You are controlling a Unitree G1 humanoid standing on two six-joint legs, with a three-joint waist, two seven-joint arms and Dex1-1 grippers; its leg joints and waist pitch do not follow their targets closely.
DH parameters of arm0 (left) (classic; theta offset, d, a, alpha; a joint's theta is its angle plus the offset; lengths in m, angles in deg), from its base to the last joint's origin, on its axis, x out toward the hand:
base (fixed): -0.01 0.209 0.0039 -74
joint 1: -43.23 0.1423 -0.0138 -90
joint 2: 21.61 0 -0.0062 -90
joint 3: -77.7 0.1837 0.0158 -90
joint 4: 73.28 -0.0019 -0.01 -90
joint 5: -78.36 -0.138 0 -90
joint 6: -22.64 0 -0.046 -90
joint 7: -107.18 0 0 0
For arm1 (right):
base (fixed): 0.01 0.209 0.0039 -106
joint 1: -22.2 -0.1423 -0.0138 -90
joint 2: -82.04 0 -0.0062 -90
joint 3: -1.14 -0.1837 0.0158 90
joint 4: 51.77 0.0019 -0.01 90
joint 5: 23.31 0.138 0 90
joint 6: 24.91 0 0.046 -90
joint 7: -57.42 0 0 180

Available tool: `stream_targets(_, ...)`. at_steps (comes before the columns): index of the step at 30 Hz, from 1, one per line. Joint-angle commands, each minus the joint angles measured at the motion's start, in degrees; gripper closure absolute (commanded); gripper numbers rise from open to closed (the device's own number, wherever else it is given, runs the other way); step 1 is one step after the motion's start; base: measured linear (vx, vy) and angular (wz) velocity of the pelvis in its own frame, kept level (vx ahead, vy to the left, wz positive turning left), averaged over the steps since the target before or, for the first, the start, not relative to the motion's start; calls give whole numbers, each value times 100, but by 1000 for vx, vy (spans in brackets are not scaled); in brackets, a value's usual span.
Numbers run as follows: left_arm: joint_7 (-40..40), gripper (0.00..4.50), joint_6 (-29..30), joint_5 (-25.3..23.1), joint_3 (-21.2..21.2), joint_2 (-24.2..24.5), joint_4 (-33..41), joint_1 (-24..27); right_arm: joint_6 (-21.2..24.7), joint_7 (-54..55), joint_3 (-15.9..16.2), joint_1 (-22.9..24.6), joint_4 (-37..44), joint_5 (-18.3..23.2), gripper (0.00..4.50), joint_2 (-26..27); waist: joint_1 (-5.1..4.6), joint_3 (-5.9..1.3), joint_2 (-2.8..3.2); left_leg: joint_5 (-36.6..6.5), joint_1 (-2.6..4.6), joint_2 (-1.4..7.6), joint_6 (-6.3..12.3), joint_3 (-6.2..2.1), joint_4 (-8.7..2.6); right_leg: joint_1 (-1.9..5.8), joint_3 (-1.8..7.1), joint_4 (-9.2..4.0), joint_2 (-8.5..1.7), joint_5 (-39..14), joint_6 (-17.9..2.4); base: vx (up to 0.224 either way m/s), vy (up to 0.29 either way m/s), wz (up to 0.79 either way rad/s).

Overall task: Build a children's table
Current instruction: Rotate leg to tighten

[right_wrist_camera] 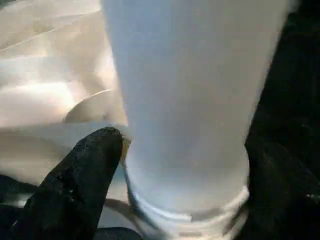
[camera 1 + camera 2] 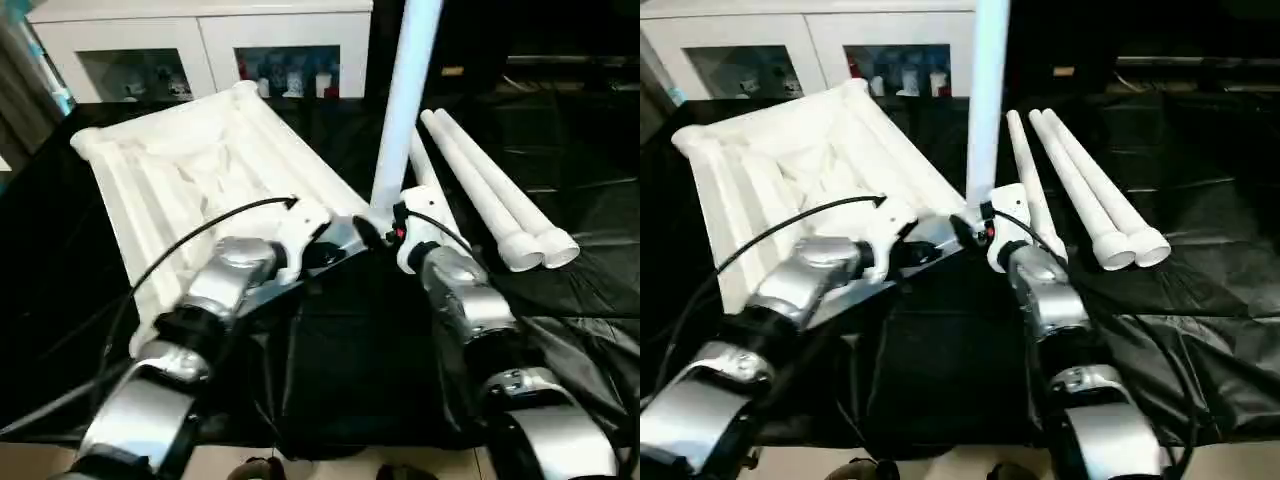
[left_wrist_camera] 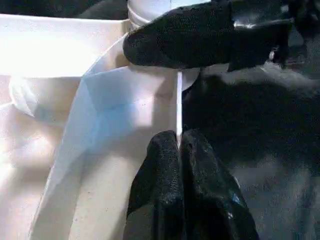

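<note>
Robot assembly test room with home-style furniture

Beyond the right gripper [image 2: 384, 232] and the left gripper [image 2: 345, 240] stands a white glass-door cabinet [image 2: 200, 45] with small blurred items on its shelves, the sort of furniture found in a home. Under both grippers, a black sheet-covered work surface [image 2: 350, 370] carries the parts of a white plastic children's table, its ribbed square moulded top [image 2: 190, 170] lying upside down. Beside the right gripper lie loose white tubular legs [image 2: 490, 200]; past them the surroundings are dark and unclear. A strip of pale floor [image 2: 330, 465] shows nearest the robot.
</note>
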Motion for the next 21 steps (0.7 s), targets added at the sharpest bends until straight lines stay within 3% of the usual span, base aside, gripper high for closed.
stream_targets(1, -682, 450, -39, 141, 193, 130, 152, 259, 116, -784, 238, 175, 204, 66, 74, -151, 47, -407, -99, -673, 51, 347, 704, -153, -319, 286, 295, -376, -450, -569, -1394, 0, 0, 0)
stream_targets(4, -1297, 450, 10, 263, 284, 475, 480, 476, 145, -1421, 306, 273, 440, 130, 74, -492, 48, -468, -79, -132, 39, 348, 1007, -153, -249, 288, 262, -228, -424, 502, -1679, 0, 0, 0)
stream_targets(8, -1792, 450, -7, 311, 384, 829, 754, 670, 154, -1766, 269, 296, 561, 240, 74, -727, 39, -496, -71, 145, 10, 354, 1254, -152, -193, 263, 249, -163, -421, 999, -1810, 0, 0, 0)
stream_targets(11, -2035, 450, 131, 405, 368, 974, 996, 793, 237, -2038, 254, 362, 731, 374, 74, -843, 42, -435, -60, -334, 19, 374, 1074, -145, -235, 242, 244, -239, -433, 236, -1794, 0, 0, 0)
stream_targets(14, -2139, 450, 209, 457, 382, 1040, 1132, 866, 334, -2289, 248, 416, 872, 498, 74, -860, 38, -389, -56, -850, 43, 379, 722, -146, -294, 233, 272, -324, -435, -566, -1679, 0, 0, 0)
stream_targets(18, -2106, 450, 181, 461, 374, 1089, 1129, 908, 381, -2378, 323, 484, 941, 508, 89, -835, 34, -396, -52, -900, 59, 376, 558, -151, -305, 225, 291, -333, -435, -650, -1614, 0, 0, 0)
stream_targets(21, -1912, 450, 163, 413, 329, 1024, 1020, 868, 407, -2273, 325, 536, 968, 494, 116, -747, 31, -410, -68, -706, 56, 366, 614, -146, -287, 228, 293, -301, -428, -343, -1636, 0, 0, 0)
